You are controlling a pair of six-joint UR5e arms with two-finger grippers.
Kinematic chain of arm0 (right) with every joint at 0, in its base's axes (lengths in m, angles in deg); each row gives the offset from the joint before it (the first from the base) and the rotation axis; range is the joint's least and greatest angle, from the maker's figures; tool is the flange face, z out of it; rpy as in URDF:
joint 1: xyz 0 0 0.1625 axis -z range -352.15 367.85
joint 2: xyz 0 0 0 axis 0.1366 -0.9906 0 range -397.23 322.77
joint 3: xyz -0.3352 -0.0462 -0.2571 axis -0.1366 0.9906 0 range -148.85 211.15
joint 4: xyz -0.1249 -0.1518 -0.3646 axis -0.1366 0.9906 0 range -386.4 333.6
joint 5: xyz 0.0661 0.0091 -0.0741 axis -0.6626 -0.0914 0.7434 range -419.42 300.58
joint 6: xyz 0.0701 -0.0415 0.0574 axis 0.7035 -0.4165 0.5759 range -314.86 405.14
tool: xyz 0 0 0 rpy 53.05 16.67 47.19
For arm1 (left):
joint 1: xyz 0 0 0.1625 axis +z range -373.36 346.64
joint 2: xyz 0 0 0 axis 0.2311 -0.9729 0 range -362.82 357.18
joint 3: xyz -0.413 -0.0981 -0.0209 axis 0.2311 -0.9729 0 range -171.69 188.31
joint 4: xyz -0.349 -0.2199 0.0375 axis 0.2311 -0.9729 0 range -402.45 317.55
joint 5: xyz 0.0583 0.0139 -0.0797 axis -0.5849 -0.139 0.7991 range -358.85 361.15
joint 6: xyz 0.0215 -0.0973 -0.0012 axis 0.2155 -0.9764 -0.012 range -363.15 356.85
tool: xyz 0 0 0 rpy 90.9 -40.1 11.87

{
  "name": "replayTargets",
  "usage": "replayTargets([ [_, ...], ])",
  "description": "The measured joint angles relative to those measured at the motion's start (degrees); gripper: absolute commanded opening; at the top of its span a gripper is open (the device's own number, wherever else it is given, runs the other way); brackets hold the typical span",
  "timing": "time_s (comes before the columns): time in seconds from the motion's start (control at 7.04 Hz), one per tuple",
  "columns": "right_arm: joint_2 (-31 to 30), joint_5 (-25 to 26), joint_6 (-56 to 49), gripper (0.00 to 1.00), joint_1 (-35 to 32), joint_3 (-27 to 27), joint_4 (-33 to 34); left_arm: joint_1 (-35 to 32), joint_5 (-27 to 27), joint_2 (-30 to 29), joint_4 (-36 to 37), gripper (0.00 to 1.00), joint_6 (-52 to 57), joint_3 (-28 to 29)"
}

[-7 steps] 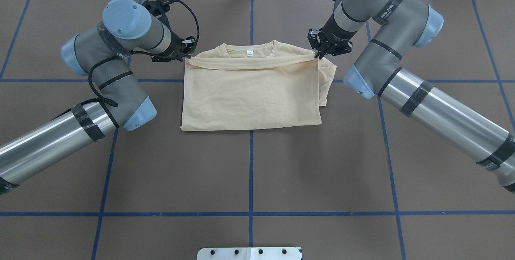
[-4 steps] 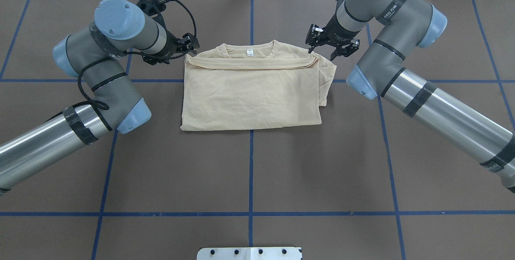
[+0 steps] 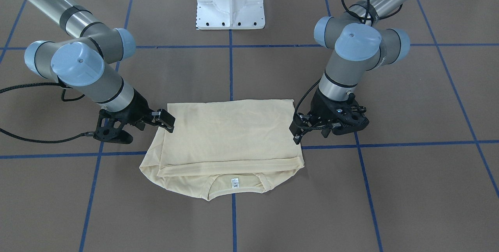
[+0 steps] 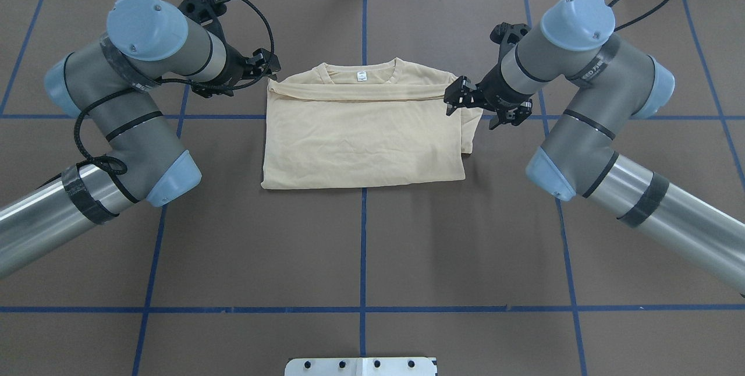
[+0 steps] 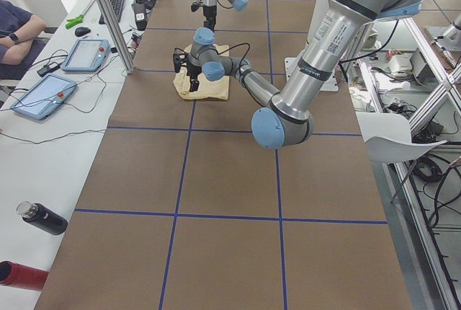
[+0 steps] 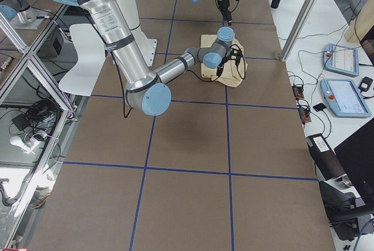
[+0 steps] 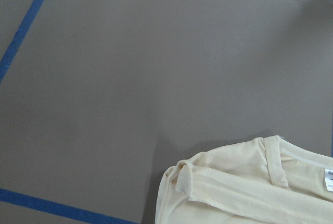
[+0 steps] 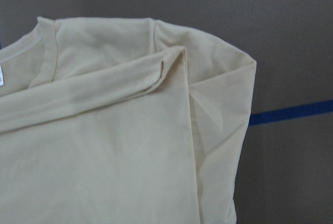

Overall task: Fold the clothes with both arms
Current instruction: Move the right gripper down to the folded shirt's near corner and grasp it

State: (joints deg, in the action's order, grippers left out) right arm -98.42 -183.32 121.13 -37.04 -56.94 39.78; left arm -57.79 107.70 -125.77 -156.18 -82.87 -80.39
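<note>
The clothes are one pale cream T-shirt (image 4: 361,131) lying flat mid-table, its lower half folded up to just short of the collar, where the white neck label (image 4: 361,76) still shows. A sleeve layer sticks out on its right side. My left gripper (image 4: 269,67) hovers open just off the shirt's far-left corner, touching nothing. My right gripper (image 4: 457,96) is open over the shirt's right edge near the fold, holding nothing. From the front, the shirt (image 3: 230,135) lies between the left gripper (image 3: 297,133) and the right gripper (image 3: 165,121). Both wrist views show only cloth (image 8: 104,146) and table.
Brown table with blue tape grid lines (image 4: 363,248). The white pedestal base (image 3: 230,6) stands at the robot's side. In the exterior left view, a seated person (image 5: 18,29), teach pendants (image 5: 86,54) and a black bottle (image 5: 43,218) lie along a side bench.
The right gripper let go of the fold's corner, lifted, and moved nearer along the shirt's right edge. The left arm drew back to the left a little. The shirt has not moved.
</note>
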Motion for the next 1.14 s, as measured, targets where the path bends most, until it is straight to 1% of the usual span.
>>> replayTargets([
  [0.28,-2.10,3.50,3.67,0.99,4.40,-3.35,0.21,0.03,0.09,0.99,0.07,0.99,0.24,-0.85],
  [0.57,-2.50,7.08,6.13,0.99,8.44,-3.82,0.63,0.04,0.21,2.25,-0.23,0.99,0.33,-0.86],
  [0.85,-3.70,7.89,6.82,0.99,9.53,-3.96,0.77,0.07,0.27,2.73,-0.59,0.99,0.35,-0.85],
  [0.99,-4.29,7.95,6.89,0.96,9.60,-3.99,0.78,0.10,0.25,2.77,-0.71,0.99,0.33,-0.80],
  [1.14,-4.57,7.91,6.92,0.88,9.62,-4.09,0.79,0.11,0.24,2.82,-0.76,0.99,0.31,-0.76],
])
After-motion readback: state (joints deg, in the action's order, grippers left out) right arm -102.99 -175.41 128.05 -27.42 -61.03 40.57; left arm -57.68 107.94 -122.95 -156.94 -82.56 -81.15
